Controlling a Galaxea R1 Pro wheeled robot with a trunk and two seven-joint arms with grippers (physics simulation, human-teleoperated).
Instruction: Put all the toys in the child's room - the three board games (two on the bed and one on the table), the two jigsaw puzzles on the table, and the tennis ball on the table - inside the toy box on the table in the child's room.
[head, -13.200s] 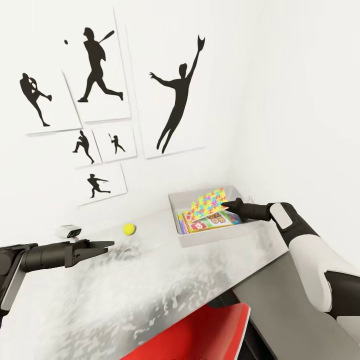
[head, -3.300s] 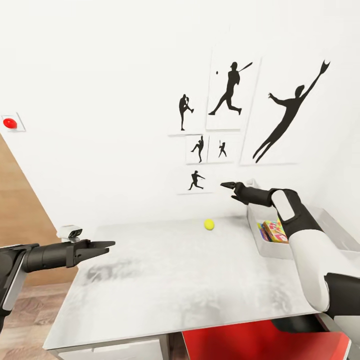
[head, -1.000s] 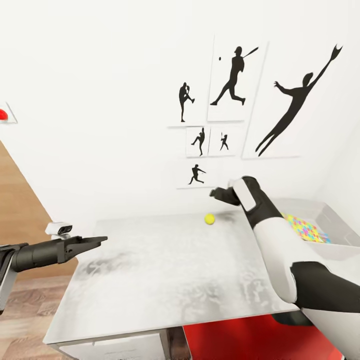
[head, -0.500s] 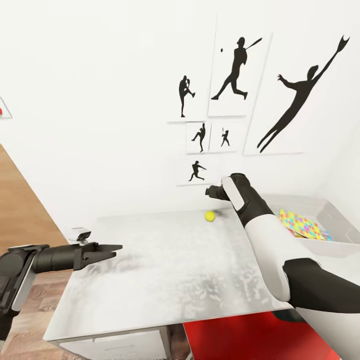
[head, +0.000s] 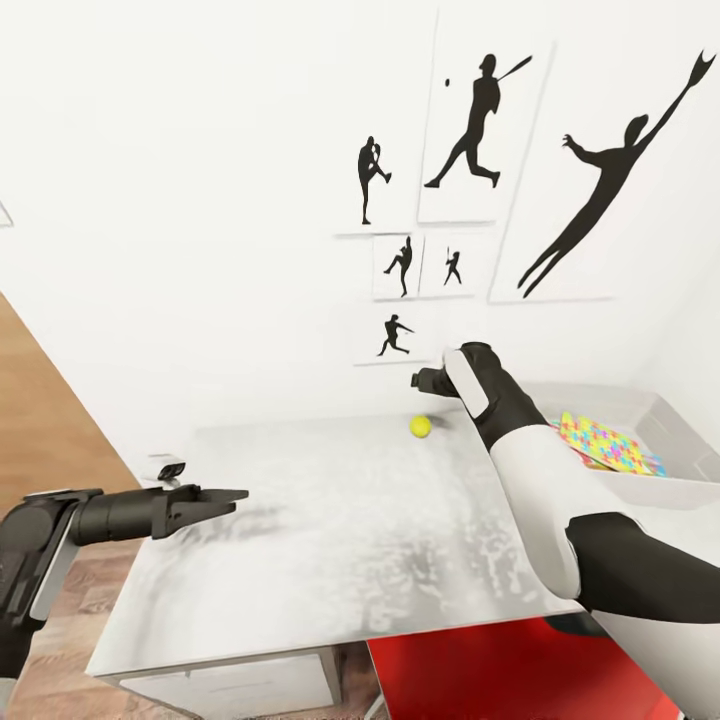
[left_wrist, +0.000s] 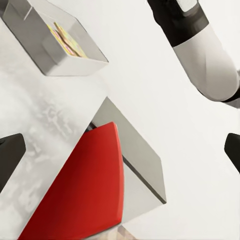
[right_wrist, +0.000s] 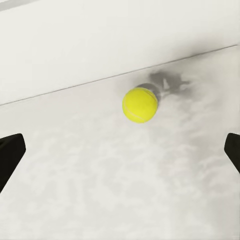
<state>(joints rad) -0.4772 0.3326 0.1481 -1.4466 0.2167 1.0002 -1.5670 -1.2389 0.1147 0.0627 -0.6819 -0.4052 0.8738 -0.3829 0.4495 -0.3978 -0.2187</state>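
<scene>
Right gripper (head: 418, 379) hangs open above the ball (head: 420, 427), its fingers spread wide and empty; the yellow ball rests on the worktop (head: 330, 520) near the back wall. Left gripper (head: 225, 496) is open too, holding nothing, over the worktop's near-left part. At the far right sits the toy box (head: 655, 480) with a jigsaw puzzle (head: 605, 445) leaning inside. Baseball silhouettes (head: 480, 125) hang on the wall.

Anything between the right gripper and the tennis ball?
Nothing visible. The right gripper hangs open above the tennis ball, which sits alone on bare table near the wall; the right wrist view shows only tabletop between its fingertips and the ball.
</scene>
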